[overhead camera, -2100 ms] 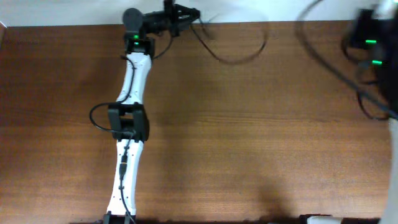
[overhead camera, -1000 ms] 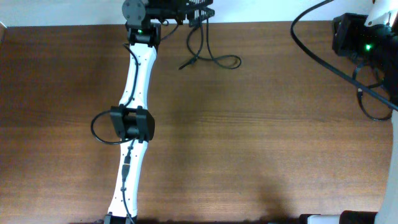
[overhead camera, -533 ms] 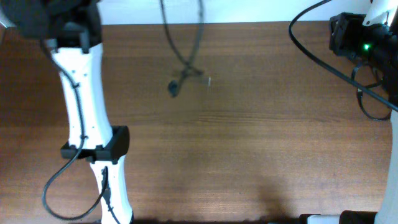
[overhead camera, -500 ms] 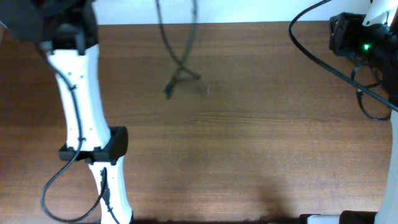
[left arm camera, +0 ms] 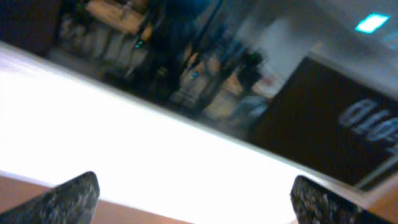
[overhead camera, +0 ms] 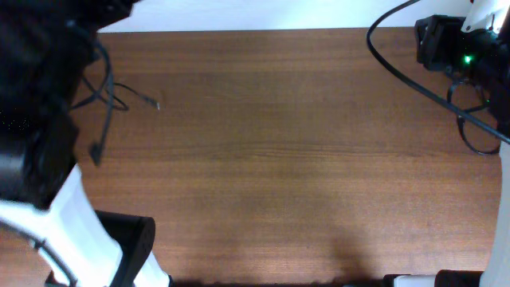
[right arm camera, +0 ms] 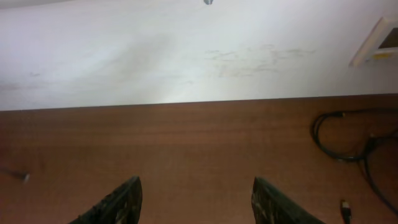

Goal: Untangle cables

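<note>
**Cables carried to the left side; separation not started**

Compared with the overhead view half a second before, the cables [overhead camera: 108, 88] had shifted from the far centre of the table [overhead camera: 287, 159] to its left side. The left arm [overhead camera: 40, 119] had swung much nearer the overhead camera and filled the left margin of that view.

1. Left gripper [left arm camera: 199, 196]: the wrist view showed the fingers spread wide at the lower corners of the picture. Nothing was visible between them. The camera faced the room beyond the table, so what carried the cables could not be determined.
2. Right gripper [right arm camera: 196, 199]: the fingers stood apart and empty above bare table near the far edge. The right arm [overhead camera: 450, 48] sat at the far right corner, well apart from the cables.
3. Cables: two thin black cords hung or lay just beside the left arm. The strands crossed near their upper part. One ended in a dark plug [overhead camera: 96, 153] lower down, and the other trailed right to a small pale tip [overhead camera: 156, 104]. Whether the ends touched the table could not be determined.

Assessment: the move relocated the bundle only. The cords remained crossed, so the untangling itself appeared not yet done, and a second grasp point was probably required.
</note>
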Controlling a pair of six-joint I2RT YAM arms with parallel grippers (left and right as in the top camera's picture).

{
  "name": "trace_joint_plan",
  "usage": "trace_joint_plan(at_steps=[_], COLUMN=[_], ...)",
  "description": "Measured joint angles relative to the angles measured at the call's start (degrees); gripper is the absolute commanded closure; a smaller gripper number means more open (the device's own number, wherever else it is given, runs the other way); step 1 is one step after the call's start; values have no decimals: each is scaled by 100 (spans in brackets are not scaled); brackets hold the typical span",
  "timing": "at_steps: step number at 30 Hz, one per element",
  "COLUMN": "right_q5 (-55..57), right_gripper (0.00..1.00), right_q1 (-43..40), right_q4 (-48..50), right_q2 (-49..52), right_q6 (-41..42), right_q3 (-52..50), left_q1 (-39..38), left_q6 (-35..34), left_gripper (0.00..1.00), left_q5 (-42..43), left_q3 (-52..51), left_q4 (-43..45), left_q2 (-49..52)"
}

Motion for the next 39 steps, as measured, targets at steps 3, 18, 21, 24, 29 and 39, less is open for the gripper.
trace_joint_plan(at_steps=[3, 18, 21, 24, 29, 39], right_q5=[-2, -2, 0, 2, 98, 503], right_gripper=[44, 45, 45, 45, 45, 46], right_q1=[57, 61, 127, 623, 1646, 2573], right_q4=[2, -256, -297, -269, 236, 1169], right_q2=[0, 13, 269, 984, 2079, 3707], right_q6=[2, -118, -125, -133, -251, -350], right_q3=[0, 0, 13, 31, 31, 31], left_q1=[-7, -1357, -1222, -881, -243, 509], left_q6=[190, 317, 319, 337, 339, 422], left_gripper=[1, 1, 1, 1, 1, 1], left_q5=[-144, -319, -509, -568, -612, -621], left_q3=[-479, -1941, -1945, -1945, -1945, -1945], left_q4=[-363, -326, -321, -323, -326, -629], left_q2=[186, 1292, 1298, 1296, 1281, 1226])
